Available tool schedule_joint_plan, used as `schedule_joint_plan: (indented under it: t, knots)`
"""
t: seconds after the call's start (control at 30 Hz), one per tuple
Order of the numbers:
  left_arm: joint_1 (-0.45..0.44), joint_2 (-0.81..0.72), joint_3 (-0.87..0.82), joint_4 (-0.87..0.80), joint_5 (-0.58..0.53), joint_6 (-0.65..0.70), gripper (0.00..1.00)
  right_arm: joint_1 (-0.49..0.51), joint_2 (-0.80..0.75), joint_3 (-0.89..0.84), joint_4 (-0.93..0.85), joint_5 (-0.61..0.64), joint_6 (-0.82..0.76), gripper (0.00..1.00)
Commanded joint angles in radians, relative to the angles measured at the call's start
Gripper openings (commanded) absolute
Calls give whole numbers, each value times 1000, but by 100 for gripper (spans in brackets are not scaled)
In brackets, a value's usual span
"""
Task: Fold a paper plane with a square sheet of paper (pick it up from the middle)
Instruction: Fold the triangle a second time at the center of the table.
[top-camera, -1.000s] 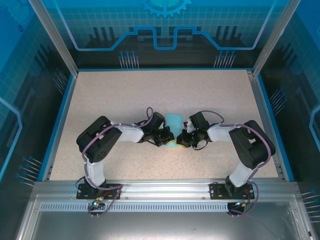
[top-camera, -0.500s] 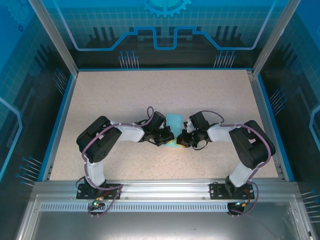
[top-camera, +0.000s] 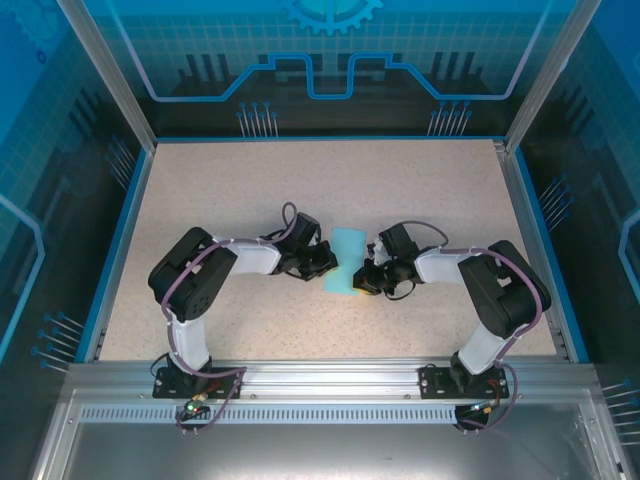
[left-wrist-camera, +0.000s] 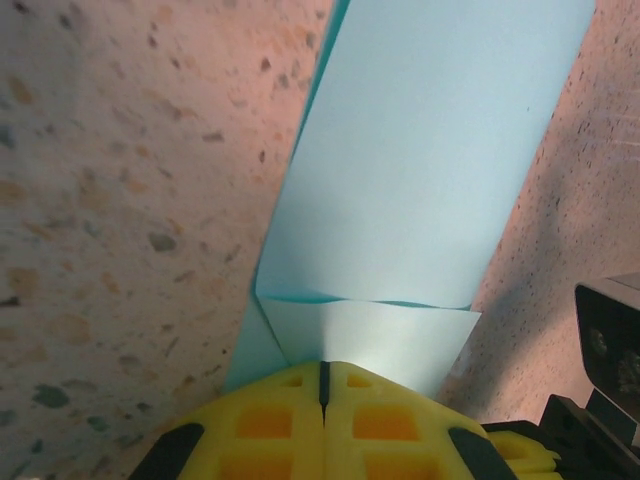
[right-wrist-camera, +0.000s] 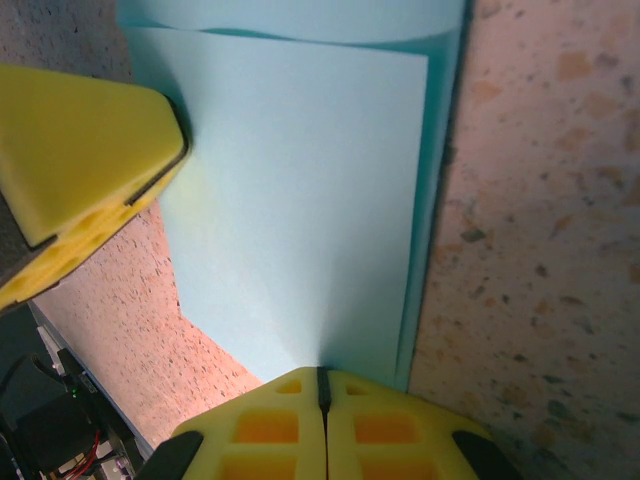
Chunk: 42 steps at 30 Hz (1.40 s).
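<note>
At centre-left of the surface (top-camera: 230, 190), the left pincer (top-camera: 322, 263) is pressed together, empty, over the left edge of the folded sheet of paper (top-camera: 347, 260). The sheet lies flat mid-surface, long axis near to far. The right pincer (top-camera: 367, 279), also pressed together, touches its near right edge.

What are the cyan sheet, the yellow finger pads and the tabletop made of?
Sheet: thin matte paper, light cyan; holds a sharp crease, plies overlap.
Finger pads: yellow, matte, moulded square pockets; plastic or rubber, can't tell which.
Tabletop: beige, dark-speckled, smooth; looks like stone-effect laminate or composite.
</note>
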Motion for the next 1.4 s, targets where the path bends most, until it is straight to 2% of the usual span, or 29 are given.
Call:
schedule_joint_plan:
  t: [0.0, 0.4, 0.6, 0.77, 0.97, 1.37]
  knots:
    - [43, 22, 10, -52, -71, 41, 4, 3, 19, -30, -106, 72, -16, 6]
    - [99, 8, 38, -67, -34, 87, 7, 3, 23, -30, -91, 60, -11, 6]
    - [101, -62, 55, -85, -6, 108, 10, 3, 19, -24, -94, 59, -11, 6]
    - [78, -86, 41, -39, 61, 83, 11, 4, 21, -18, -97, 60, -14, 6]
    - [43, 17, 40, 104, 182, 20, 11, 4, 27, -19, -94, 61, -12, 6]
    - [83, 85, 63, 10, 47, 93, 10, 4, 33, -24, -93, 64, -13, 6]
